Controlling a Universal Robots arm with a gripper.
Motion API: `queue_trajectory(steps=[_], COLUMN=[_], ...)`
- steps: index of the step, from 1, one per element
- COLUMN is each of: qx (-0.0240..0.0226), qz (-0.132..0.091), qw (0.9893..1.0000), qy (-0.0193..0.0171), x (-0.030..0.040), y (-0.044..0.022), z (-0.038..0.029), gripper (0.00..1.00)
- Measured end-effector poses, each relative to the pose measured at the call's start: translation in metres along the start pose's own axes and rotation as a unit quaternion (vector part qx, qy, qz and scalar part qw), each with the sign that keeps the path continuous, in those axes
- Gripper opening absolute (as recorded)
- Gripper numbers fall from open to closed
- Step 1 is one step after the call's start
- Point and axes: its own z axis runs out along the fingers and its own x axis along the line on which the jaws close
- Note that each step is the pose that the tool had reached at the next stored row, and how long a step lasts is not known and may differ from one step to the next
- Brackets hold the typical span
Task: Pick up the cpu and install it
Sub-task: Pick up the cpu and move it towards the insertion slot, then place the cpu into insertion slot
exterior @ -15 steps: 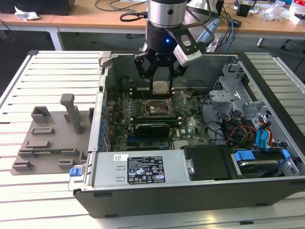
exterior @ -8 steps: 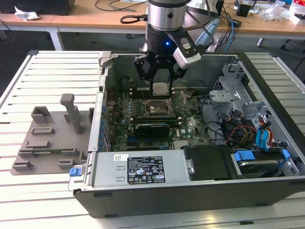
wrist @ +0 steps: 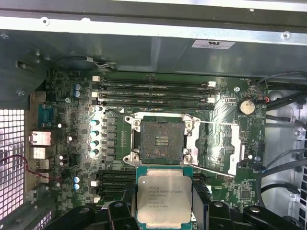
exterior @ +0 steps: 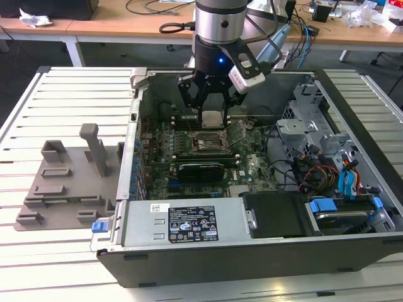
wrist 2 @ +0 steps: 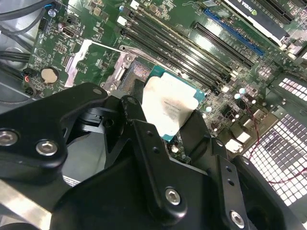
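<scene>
The cpu (exterior: 213,117), a thin square chip with a silvery top and green rim, hangs between my gripper's (exterior: 213,121) black fingers, which are shut on its edges. It hovers inside the open computer case, a little above the motherboard. In the first wrist view the cpu (wrist: 164,194) sits just beside the open socket (wrist: 160,140), not over it, and the socket's dark contact field is bare. The second wrist view shows the cpu (wrist 2: 168,103) from its side, clamped by the fingers (wrist 2: 197,127) beside the socket (wrist 2: 139,72).
The socket's metal load plate (wrist: 240,148) is flipped open to one side. Memory slots (wrist: 153,93) run along the socket. A grey plastic tray (exterior: 63,182) lies on the slatted table at the exterior view's left. Drive cages and cables (exterior: 327,157) fill the case's right part.
</scene>
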Motion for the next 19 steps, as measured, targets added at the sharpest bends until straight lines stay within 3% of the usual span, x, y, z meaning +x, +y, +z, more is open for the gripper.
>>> queue_trajectory(steps=[10, 11, 13, 19], qx=[0.0001, 0.0012, 0.002, 0.0033], qz=[0.003, 0.023, 0.039, 0.09], qw=[1.0, 0.9997, 0.9992, 0.9959], qy=[0.0, 0.0006, 0.0012, 0.0028], x=[0.0, 0.0, 0.0, 0.0], y=[0.0, 0.0, 0.0, 0.0], z=[0.0002, 0.0003, 0.0003, 0.0006], gripper=[0.55, 0.55, 0.55, 0.55])
